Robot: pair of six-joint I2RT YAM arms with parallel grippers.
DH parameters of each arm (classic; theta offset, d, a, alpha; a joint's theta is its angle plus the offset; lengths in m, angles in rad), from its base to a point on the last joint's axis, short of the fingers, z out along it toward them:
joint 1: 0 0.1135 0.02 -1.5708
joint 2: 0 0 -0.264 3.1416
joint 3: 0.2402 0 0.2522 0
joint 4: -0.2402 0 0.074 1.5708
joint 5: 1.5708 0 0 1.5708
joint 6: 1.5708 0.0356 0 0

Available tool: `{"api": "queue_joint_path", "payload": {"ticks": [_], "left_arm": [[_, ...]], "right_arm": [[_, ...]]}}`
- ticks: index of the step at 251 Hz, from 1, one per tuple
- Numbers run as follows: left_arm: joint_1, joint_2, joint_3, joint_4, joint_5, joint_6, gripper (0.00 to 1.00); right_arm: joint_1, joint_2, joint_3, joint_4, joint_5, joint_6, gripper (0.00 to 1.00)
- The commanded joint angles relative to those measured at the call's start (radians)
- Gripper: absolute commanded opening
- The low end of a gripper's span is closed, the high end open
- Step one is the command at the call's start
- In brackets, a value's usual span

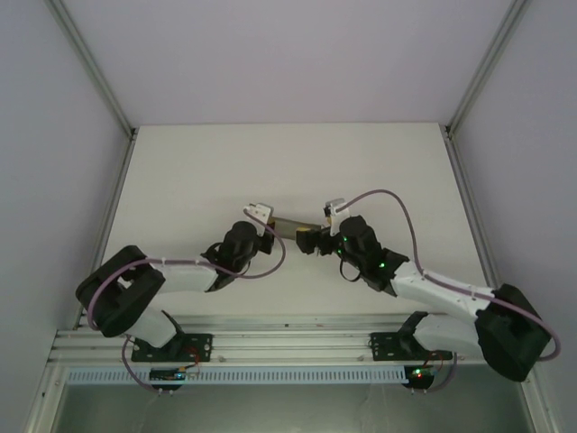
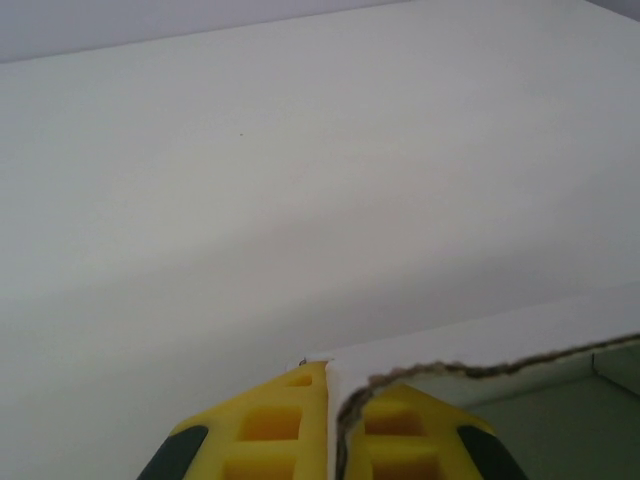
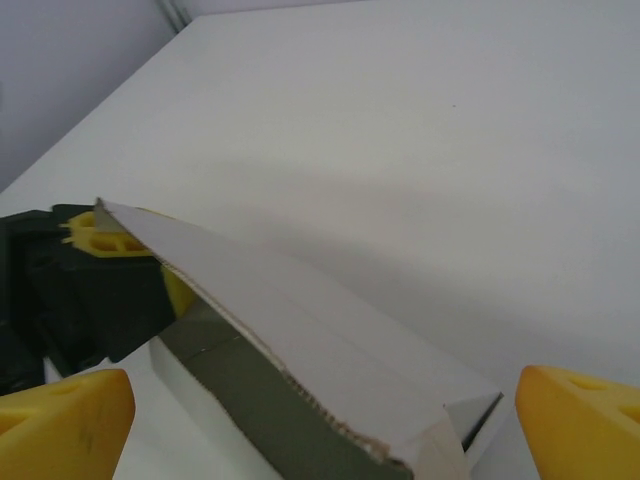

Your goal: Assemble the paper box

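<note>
While left gripper [image 2: 328,400] pinches paper box [image 3: 300,350] edge, right gripper [image 3: 322,415] hangs wide around its right end; I would close gently, squarely, avoiding crushing thin card.

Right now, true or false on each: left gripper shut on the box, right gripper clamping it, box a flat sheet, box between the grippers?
1. The left gripper is shut on an edge of the paper box. True.
2. The right gripper clamps the box. False: it is open, with the box lying between its fingers.
3. The box is a flat, unfolded sheet. False: it is folded, with walls and a raised flap.
4. The box is between the two grippers, over the middle of the table. True.
</note>
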Motion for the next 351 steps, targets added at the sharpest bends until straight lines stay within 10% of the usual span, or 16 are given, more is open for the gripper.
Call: {"api": "queue_joint_path", "payload": {"ticks": [1, 106, 166, 187, 269, 351], "left_arm": [[-0.009, -0.017, -0.017, 0.015, 0.005, 0.045, 0.04], [-0.035, -0.161, -0.064, -0.09, 0.094, 0.082, 0.38], [-0.04, -0.285, -0.061, -0.271, 0.183, 0.035, 0.71], [-0.039, -0.382, -0.055, -0.339, 0.218, -0.005, 1.0], [0.011, -0.546, 0.158, -0.745, 0.143, -0.241, 1.0], [0.259, -0.06, 0.403, -0.885, 0.595, -0.305, 1.0]], "right_arm": [[0.005, -0.073, 0.013, -0.078, -0.043, -0.014, 0.99], [-0.097, 0.006, 0.203, -0.301, -0.026, -0.006, 0.99], [-0.106, 0.135, 0.225, -0.372, -0.067, -0.012, 0.99], [-0.102, 0.191, 0.229, -0.375, -0.075, -0.055, 0.99], [-0.033, 0.386, 0.208, -0.389, 0.0, -0.191, 0.99], [-0.041, 0.39, 0.203, -0.339, -0.043, -0.215, 0.99]]}}
